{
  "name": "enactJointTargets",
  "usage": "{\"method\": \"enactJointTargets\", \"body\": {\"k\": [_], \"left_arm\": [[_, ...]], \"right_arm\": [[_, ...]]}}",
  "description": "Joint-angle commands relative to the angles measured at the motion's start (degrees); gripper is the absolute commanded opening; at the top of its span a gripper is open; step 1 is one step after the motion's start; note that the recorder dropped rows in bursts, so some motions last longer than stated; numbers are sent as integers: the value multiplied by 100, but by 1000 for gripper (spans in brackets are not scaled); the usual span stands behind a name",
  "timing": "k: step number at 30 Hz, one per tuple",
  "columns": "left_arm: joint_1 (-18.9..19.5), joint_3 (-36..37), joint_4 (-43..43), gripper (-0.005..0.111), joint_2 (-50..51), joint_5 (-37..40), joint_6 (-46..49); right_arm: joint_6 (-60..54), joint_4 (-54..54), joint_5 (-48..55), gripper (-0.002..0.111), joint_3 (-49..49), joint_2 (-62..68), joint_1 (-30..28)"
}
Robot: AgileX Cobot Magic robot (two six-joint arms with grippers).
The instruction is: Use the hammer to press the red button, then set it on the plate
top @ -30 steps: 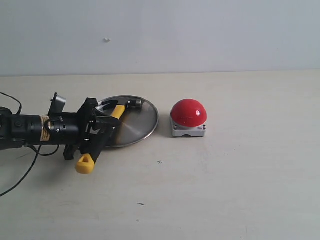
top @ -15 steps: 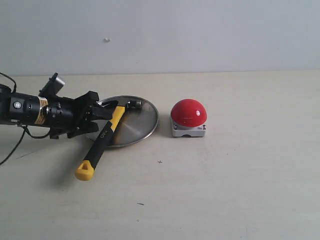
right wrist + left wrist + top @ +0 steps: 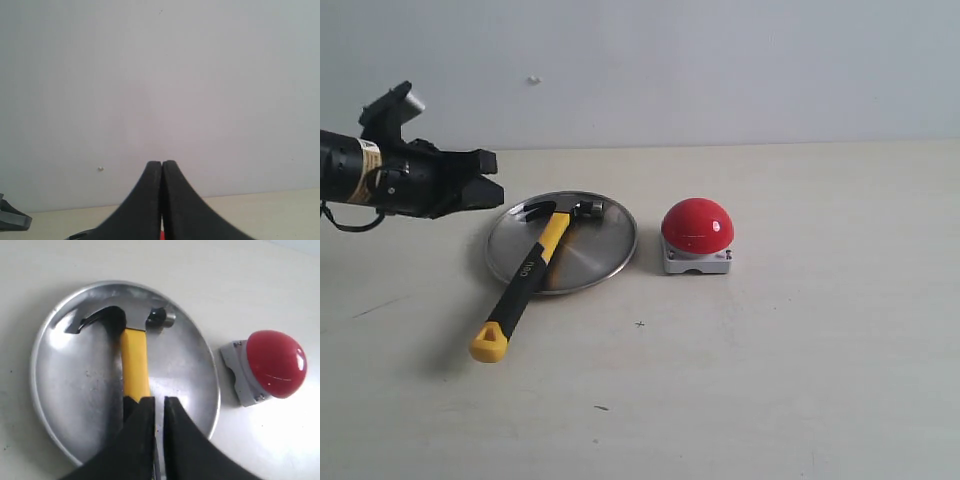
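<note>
The hammer (image 3: 527, 270) lies with its dark metal head on the plate (image 3: 605, 250). Its handle crosses the rim on the near left side, and the yellow tip rests on the bench (image 3: 770, 350). The red button (image 3: 697, 225) stands just beside the plate on the right, apart from the hammer.

The left hand (image 3: 492, 180) hangs in the air to the left of the plate, clear of everything. In its wrist view the 2 fingers are almost together, with only a thin gap, and nothing is between them. The right hand (image 3: 161, 167) is clenched and empty, and it points at the wall.

I think this hammer is stiff and top-heavy: the metal head carries most of the weight, so it would tip toward the head if it is taken near the yellow tip. The black part of the handle looks like a rubber grip and seems the best place to hold. The yellow part near the head looks smoother and perhaps slippery. The plate is shiny, so the head may slide on it. The button looks solid and not fragile.

I count 1 hammer, 1 red button, 1 plate and 2 hands. As the head is on the plate, the task looks close to its end.
</note>
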Motion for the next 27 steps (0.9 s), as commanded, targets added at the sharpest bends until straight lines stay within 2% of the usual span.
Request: {"method": "enactJointTargets", "body": {"k": [1,6,12,21,27], "left_arm": [[1,305,314,0,-744,329,50],[1,983,170,0,-1856,1392,50],[-7,2045,4,0,-3636,2647,76],[-7,3202,4,0,-6370,2830,166],[-7,3799,17,0,-7671,3120,180]], "right_arm": [[2,-39,16,0,29,-33,8],[2,-39,16,0,29,-33,8],[2,-39,16,0,29,-33,8],[2,-29,16,0,29,-33,8],[2,-29,16,0,29,-33,8]]}}
